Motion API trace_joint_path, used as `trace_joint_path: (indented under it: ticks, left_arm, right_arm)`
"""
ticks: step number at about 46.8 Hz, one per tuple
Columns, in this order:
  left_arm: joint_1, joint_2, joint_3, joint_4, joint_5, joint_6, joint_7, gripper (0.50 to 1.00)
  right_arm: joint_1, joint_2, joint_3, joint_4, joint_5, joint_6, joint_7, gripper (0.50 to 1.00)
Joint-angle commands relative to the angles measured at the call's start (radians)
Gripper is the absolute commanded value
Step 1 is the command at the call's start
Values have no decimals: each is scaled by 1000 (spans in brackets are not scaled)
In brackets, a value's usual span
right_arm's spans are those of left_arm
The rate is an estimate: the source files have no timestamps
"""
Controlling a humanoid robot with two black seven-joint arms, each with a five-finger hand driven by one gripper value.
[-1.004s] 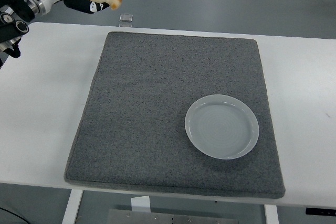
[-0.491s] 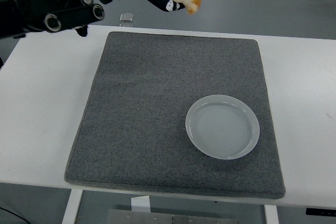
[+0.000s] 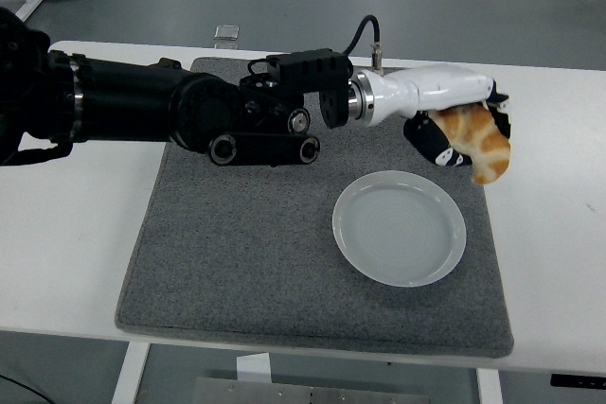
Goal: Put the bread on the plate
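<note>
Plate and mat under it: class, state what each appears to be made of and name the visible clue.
The plate looks like glazed ceramic or hard plastic: smooth pale grey-white, faint concentric rings, soft sheen. The mat looks like grey felt or foam-backed fabric: matte, speckled, fuzzy texture, with soft rounded edges.

grey felt mat (image 3: 256,262) covers most of the white table (image 3: 76,234), small clear thing (image 3: 226,33) sits at the far edge
</note>
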Motion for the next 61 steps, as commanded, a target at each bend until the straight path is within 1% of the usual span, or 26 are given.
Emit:
trace_joint_path:
  ticks: [1, 5, 9, 15, 18, 26, 35, 46, 56, 57, 61]
  left_arm:
    - [43, 4, 12, -14, 88, 32, -11, 500]
    - [92, 14, 12, -16, 141, 52, -28, 500]
    - [136, 24, 10, -14, 156, 69, -51, 500]
    - [204, 30, 12, -3, 179, 126, -100, 500]
    - [239, 32, 12, 6, 199, 143, -110, 500]
    - [319, 29, 12, 70, 219, 144, -113, 500]
    - [374, 24, 6, 139, 218, 144, -120, 500]
    - [390, 21, 1, 155, 204, 144, -120, 500]
    - [407, 17, -30, 168, 199, 144, -118, 500]
    - [410, 17, -33, 168, 199, 144, -118, 516]
    - [419, 17, -51, 168, 199, 144, -118, 640]
  right_arm:
    - [-1, 0, 0, 0, 0, 0, 0, 952]
    - [0, 0, 0, 0, 0, 0, 0, 952]
    - [-1, 0, 0, 0, 0, 0, 0, 952]
    - [-1, 0, 0, 0, 0, 0, 0, 952]
    - [0, 0, 0, 0, 0, 0, 0, 952]
    - [0, 0, 0, 0, 0, -2, 0, 952]
    - [0, 0, 0, 0, 0, -2, 0, 952]
    - [0, 0, 0, 0, 0, -2, 0, 952]
    - [0, 0, 0, 0, 0, -2, 0, 952]
    - [0, 0, 1, 0, 0, -2, 0, 952]
    - [0, 0, 1, 0, 0, -2, 0, 952]
